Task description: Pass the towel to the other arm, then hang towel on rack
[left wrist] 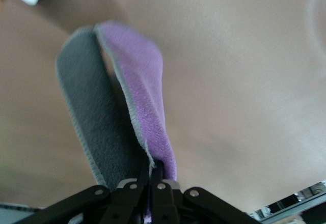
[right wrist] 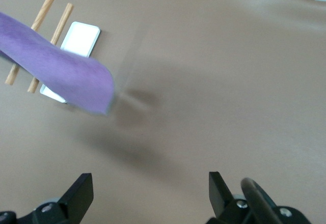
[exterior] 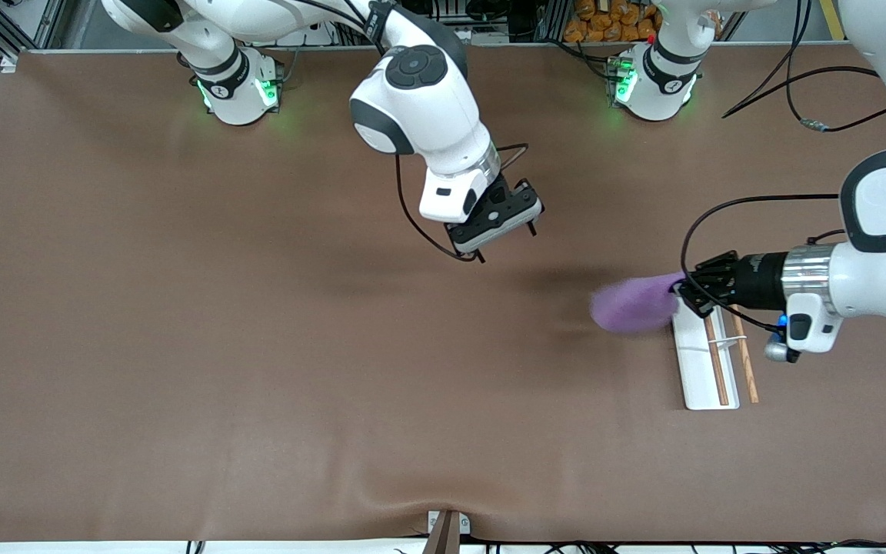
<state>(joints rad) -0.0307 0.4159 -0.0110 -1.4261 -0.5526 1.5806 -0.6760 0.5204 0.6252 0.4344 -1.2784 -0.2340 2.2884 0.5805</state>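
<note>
I see bare counter [exterior: 258, 346] across the middle and toward the right arm's end. Near the left arm's end, the rack [exterior: 708, 362] and the hanging towel [exterior: 634, 305] above the counter block passage.

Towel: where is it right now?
The towel hangs pinched in the left claw, in the air over the table beside the rack, toward the left arm's end.

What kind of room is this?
Probably a robot lab: two white arms bolted along a brown-covered table, loose cables, and a small practice rack with a purple towel.
</note>
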